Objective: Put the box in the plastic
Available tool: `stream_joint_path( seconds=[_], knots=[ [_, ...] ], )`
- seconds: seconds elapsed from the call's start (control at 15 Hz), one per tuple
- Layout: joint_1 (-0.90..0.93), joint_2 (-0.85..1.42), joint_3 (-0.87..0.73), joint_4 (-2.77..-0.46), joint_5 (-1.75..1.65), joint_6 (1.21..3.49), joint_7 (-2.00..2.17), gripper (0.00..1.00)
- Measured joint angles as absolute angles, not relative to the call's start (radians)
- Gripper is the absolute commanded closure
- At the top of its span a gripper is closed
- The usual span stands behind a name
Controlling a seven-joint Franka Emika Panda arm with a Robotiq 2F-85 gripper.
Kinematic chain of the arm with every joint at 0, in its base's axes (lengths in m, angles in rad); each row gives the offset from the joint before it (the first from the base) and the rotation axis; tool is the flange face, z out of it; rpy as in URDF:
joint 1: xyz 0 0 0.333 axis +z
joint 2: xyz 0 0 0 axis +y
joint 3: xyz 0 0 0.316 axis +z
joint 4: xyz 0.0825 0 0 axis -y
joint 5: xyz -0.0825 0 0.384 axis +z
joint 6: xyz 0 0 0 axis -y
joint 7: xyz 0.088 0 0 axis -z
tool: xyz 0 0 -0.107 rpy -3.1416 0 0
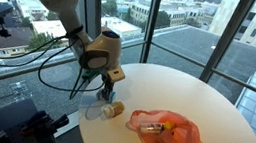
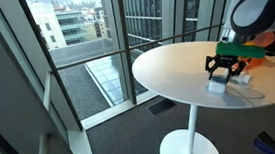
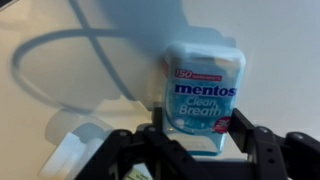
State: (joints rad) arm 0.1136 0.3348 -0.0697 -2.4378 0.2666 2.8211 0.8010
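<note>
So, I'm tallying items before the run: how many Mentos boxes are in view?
1. The Mentos box sits on the table between the fingers of the gripper. The orange plastic bag holds items I can't identify, so another could be hidden.

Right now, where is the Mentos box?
In the wrist view the Mentos box lies on the white table, framed by the gripper; in an exterior view the orange plastic bag is beside it.

In both exterior views you see the tabletop (image 1: 223,115), near from above and far at its edge (image 2: 172,74); wrist view hugs it.
</note>
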Motion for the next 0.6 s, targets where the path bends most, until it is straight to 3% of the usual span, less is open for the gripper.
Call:
stream_joint_path(
  seconds=[0.6],
  knots=[
    [0.119, 0.287, -0.08, -2.445, 0.241, 2.828, 0.801, 0.59]
  ],
)
